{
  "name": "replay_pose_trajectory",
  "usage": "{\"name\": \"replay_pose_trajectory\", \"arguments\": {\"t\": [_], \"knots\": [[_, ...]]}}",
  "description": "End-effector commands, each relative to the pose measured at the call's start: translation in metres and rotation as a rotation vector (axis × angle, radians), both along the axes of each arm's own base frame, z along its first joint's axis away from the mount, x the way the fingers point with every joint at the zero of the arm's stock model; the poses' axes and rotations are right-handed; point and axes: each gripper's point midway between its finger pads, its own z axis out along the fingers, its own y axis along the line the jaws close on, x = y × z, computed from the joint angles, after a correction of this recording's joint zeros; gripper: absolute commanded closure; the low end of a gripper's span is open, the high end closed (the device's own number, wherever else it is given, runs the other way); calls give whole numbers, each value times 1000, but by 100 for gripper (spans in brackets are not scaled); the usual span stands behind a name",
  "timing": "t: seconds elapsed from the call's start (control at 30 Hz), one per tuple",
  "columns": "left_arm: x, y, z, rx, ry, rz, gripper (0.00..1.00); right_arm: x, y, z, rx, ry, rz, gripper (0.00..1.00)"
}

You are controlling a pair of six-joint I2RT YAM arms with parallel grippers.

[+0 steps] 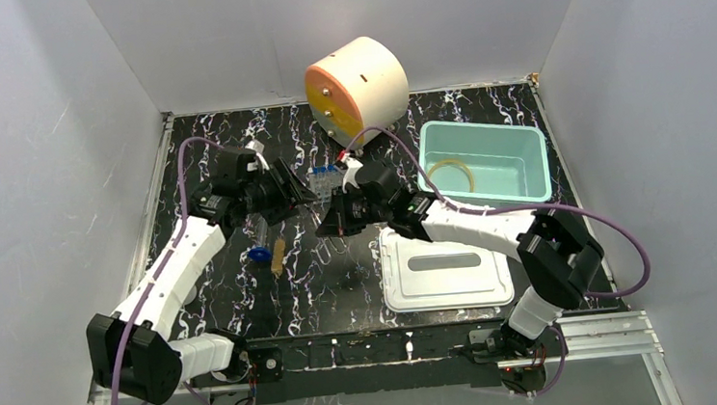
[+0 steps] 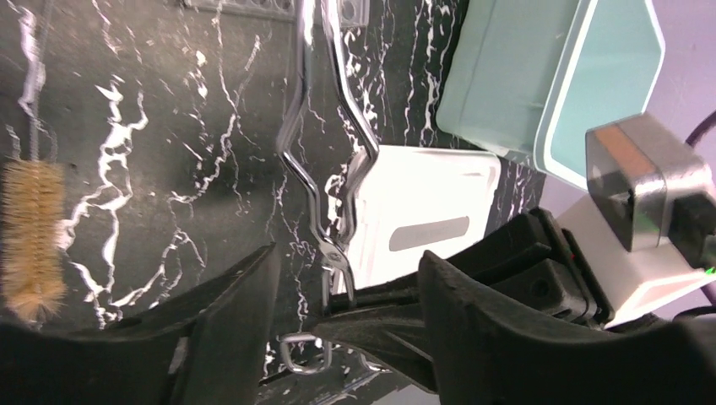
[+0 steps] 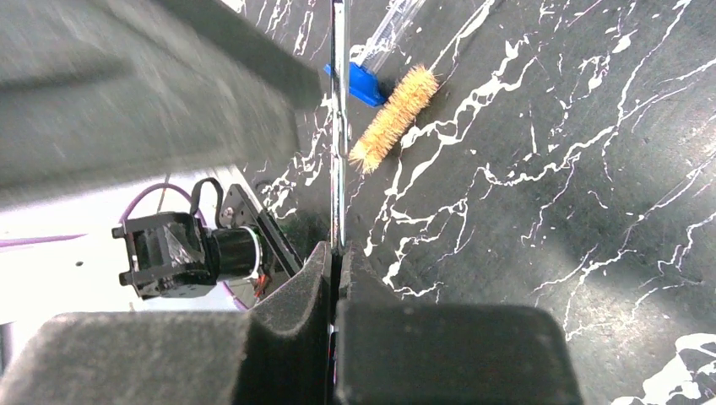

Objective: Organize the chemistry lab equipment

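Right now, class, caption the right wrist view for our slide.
Right gripper pinching a thin metal clamp; brush and blue-capped tube lie beyond.

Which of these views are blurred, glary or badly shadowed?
Top external: evenly lit and sharp, only soft shadows on the black marbled tabletop. Left wrist: the bent silver wire holder glints; the near black fingers are soft. Right wrist: a grey smear fills the upper left, while the tan bristle brush is crisp.
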Motion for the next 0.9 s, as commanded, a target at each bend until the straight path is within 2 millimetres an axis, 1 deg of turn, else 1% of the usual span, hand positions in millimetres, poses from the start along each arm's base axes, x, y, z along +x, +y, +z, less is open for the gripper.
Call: {"name": "replay_pose_trajectory", "arguments": {"t": [0.0, 0.1, 0.17, 0.23, 0.37, 0.43, 0.53, 0.6, 0.63, 0.67, 0.7, 0.73, 0.77, 0.8, 0.87], "knots": [[13, 19, 42, 49, -136, -6, 35, 3, -8, 46, 95, -160, 22, 100], [17, 26, 59, 82, -200, -16, 26, 5, -22, 55, 98, -219, 42, 100], [17, 27, 70, 82, -237, -27, 23, 9, -34, 65, 98, -270, 58, 100], [16, 28, 78, 76, -269, -32, 22, 18, -49, 74, 92, -307, 52, 100], [10, 29, 94, 54, -345, -37, 19, 52, -95, 97, 66, -377, -38, 100], [6, 29, 96, 43, -373, -34, 18, 70, -123, 105, 29, -396, -92, 100], [1, 30, 92, 31, -381, -37, 16, 94, -164, 116, -51, -445, -167, 100], [-2, 29, 86, 31, -368, -44, 16, 105, -189, 121, -129, -497, -178, 100], [-3, 29, 83, 33, -357, -45, 16, 108, -200, 120, -182, -527, -157, 100], [-5, 30, 79, 35, -344, -43, 16, 111, -211, 116, -251, -544, -139, 100], [-6, 30, 76, 33, -335, -42, 16, 115, -227, 108, -322, -530, -142, 100], [-7, 30, 72, 31, -323, -39, 16, 119, -237, 107, -370, -536, -139, 100], [-8, 30, 67, 29, -312, -39, 16, 125, -252, 106, -415, -541, -149, 100], [-9, 29, 64, 27, -303, -40, 16, 128, -260, 105, -443, -541, -147, 100], [-10, 28, 60, 25, -286, -44, 16, 133, -277, 97, -524, -544, -144, 100]]}}
